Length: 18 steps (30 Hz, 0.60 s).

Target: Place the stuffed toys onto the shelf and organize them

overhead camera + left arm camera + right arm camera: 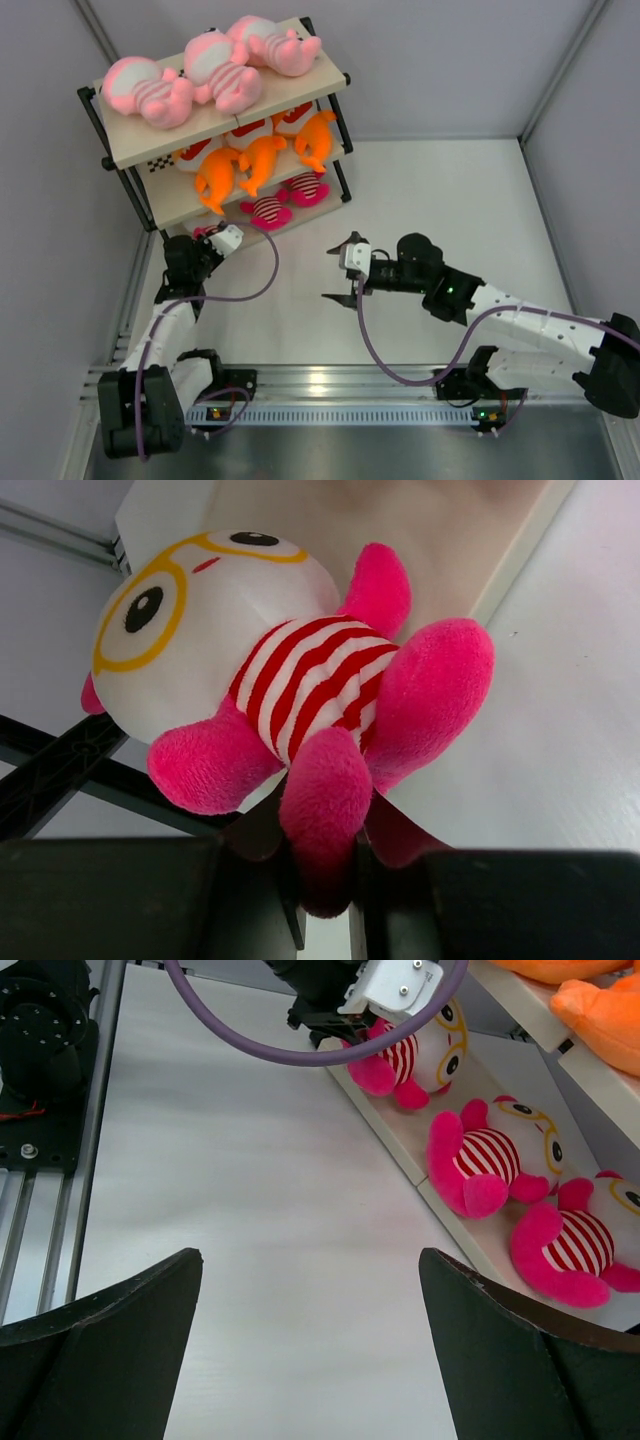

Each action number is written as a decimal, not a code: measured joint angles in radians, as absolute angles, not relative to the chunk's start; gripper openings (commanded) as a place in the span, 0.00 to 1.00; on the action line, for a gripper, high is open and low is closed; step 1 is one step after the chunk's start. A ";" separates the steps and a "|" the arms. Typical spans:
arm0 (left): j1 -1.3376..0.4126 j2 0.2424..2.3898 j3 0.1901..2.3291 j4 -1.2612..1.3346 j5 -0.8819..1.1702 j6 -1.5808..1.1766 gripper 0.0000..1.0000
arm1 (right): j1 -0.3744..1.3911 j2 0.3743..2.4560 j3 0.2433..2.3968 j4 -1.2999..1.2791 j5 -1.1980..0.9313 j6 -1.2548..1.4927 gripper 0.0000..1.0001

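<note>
The stuffed toys (225, 75) are all found at the shelf (140, 142), which is stood at the far left corner of the table (450, 200) and is turned at an angle to the arms. Three pink toys (150, 90) are laid side by side on the top board, and three orange toys (262, 158) are crowded on the middle board beneath them. On the lowest board two magenta-striped toys (490, 1155) are laid next to each other with their striped bellies showing, and yellow spectacles are seen on their white faces. A third magenta-striped toy (250, 650) is placed at the end of that same board nearest the left arm, and one of its pink legs is pinched between the narrowly set jaws of the left gripper (325, 880). Whether its body is fully rested on the board cannot be told. The right gripper (310, 1345) is held over bare table, well apart from the shelf, with its jaws spread wide and nothing between them. A purple cable (300, 1055) is seen looped across the top of the right wrist view.
</note>
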<state>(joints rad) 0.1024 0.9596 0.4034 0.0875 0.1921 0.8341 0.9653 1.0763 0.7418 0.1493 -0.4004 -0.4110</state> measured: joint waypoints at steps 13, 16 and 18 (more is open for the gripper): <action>0.103 0.954 0.444 -0.039 0.204 0.861 0.76 | 0.892 1.041 0.693 0.150 -0.323 -0.326 0.91; 0.103 0.923 0.478 -0.103 0.229 0.842 0.79 | 0.858 1.038 0.686 0.154 -0.298 -0.286 0.91; 0.103 0.888 0.495 -0.133 0.241 0.831 0.79 | 0.852 1.029 0.672 0.154 -0.291 -0.275 0.92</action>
<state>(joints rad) 0.1028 0.8883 0.4950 -0.1329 0.2413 0.8307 0.8524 1.0290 0.6720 0.1539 -0.2909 -0.2752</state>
